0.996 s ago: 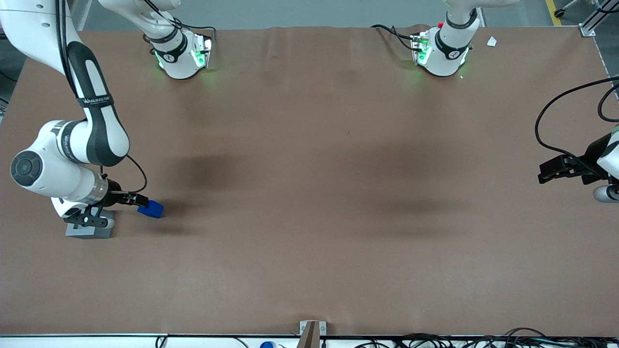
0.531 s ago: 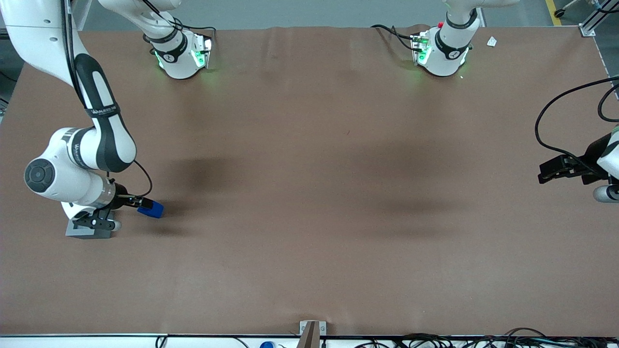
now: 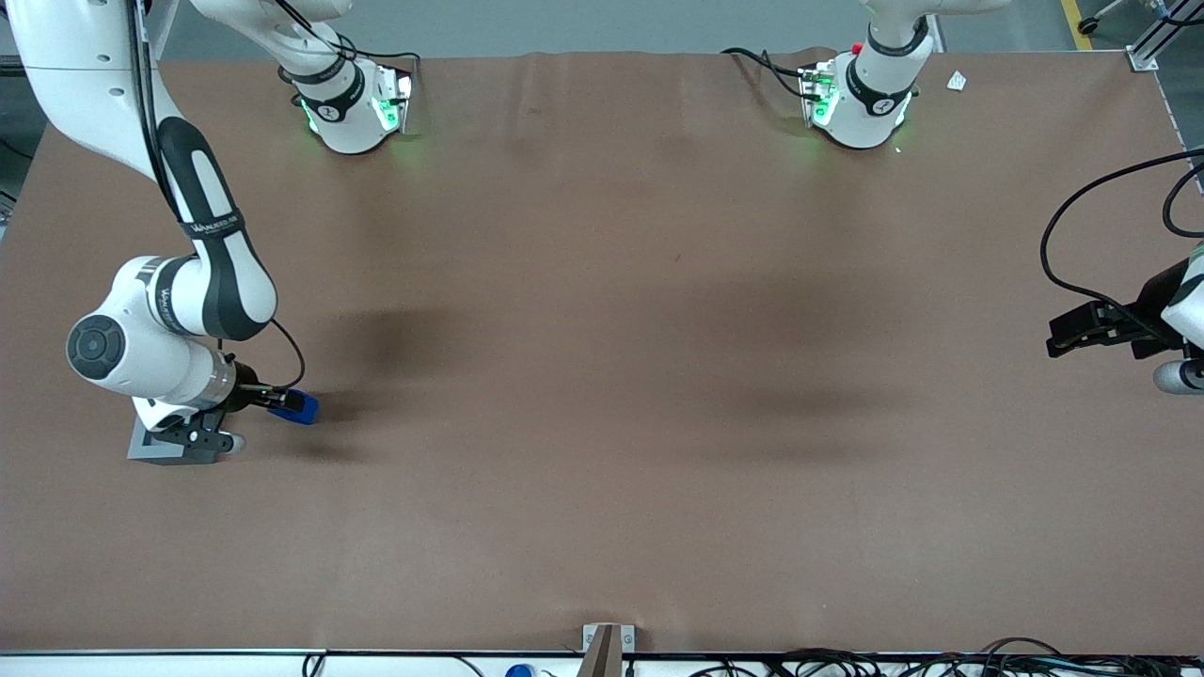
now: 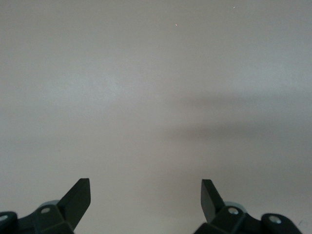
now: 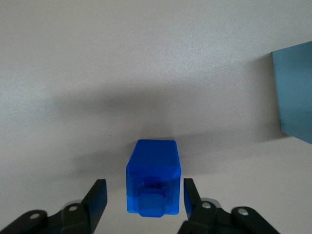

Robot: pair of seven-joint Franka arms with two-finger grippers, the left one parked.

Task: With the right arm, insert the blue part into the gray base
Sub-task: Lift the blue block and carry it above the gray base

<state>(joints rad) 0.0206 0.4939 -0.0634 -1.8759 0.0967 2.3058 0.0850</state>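
Observation:
The blue part lies on the brown table near the working arm's end. In the right wrist view the blue part sits between my open fingers, with a gap on each side. My right gripper is low over the table around the part; in the front view the gripper reaches the part from the arm's side. The gray base stands beside the part, mostly hidden under my wrist. One face of the gray base shows in the right wrist view.
The brown table stretches wide toward the parked arm's end. Two arm bases stand far from the front camera. A small metal bracket sits at the table's near edge, with cables along it.
My right arm has moved toward the blue part and lower, uncovering more of the gray base. The blue part has stayed in place.

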